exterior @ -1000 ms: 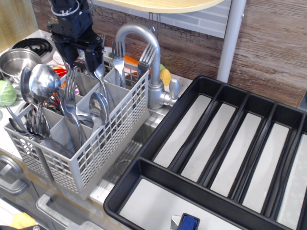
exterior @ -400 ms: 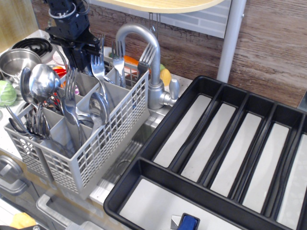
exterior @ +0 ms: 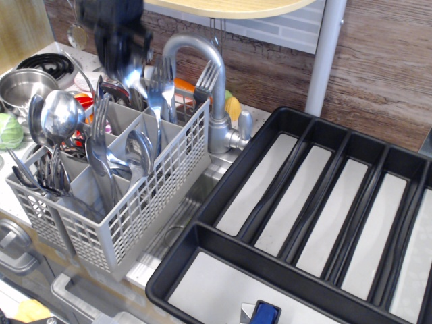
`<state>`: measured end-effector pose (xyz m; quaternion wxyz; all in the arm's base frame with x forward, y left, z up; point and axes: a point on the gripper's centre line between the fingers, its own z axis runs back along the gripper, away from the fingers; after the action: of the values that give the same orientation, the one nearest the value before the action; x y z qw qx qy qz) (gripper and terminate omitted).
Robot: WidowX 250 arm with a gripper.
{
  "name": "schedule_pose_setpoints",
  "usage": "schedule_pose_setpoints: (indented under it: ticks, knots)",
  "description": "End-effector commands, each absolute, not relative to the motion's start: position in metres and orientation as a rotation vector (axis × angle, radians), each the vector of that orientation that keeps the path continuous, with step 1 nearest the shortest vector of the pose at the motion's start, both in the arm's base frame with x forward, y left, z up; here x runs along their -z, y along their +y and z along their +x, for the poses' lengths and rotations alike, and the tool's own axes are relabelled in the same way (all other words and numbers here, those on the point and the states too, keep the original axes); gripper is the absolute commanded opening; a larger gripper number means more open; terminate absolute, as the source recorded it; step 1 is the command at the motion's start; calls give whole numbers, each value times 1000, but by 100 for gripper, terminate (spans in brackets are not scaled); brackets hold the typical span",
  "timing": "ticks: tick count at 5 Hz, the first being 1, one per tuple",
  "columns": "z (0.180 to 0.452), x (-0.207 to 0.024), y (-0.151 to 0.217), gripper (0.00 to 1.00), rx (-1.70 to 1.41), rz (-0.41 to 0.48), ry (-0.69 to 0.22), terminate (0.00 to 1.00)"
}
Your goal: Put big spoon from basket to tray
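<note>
The light grey basket (exterior: 101,233) stands at the left, full of steel cutlery. The big spoon (exterior: 140,150) stands bowl-up in a middle compartment, next to forks (exterior: 98,145). A round deep-bowled spoon (exterior: 61,113) sticks up at the basket's left. My gripper (exterior: 125,50) is a dark motion-blurred shape above the basket's far side, well above the big spoon. Its jaws are smeared, so I cannot tell whether they are open or closed, but they hold a piece of cutlery. A shiny blurred piece (exterior: 136,75) shows just below it. The black tray (exterior: 223,177) lies at the right with a small blue object in its front compartment.
A grey faucet (exterior: 206,64) arches right behind the basket, close to my gripper. A steel pot (exterior: 20,84) and a green cabbage (exterior: 8,131) sit at the far left. A wooden shelf (exterior: 229,7) hangs overhead. A small blue object (exterior: 265,314) is at the bottom edge.
My gripper has moved right and slightly up from over the basket's far left corner and is now blurred. The fork beside it has shifted right towards the faucet.
</note>
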<state>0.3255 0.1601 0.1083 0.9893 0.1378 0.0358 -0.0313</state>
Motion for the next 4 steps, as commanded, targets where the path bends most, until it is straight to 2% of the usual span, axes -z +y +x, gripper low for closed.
schedule_pose_setpoints:
  ticks: [1, 2, 3, 4]
  knots:
    - [316, -201, 152, 0, 144, 431, 241, 0]
    - [312, -229, 135, 0, 124, 500, 284, 0]
    - [315, -260, 105, 0, 165, 420, 375, 0]
    - [316, -243, 79, 0, 118, 225, 316, 0]
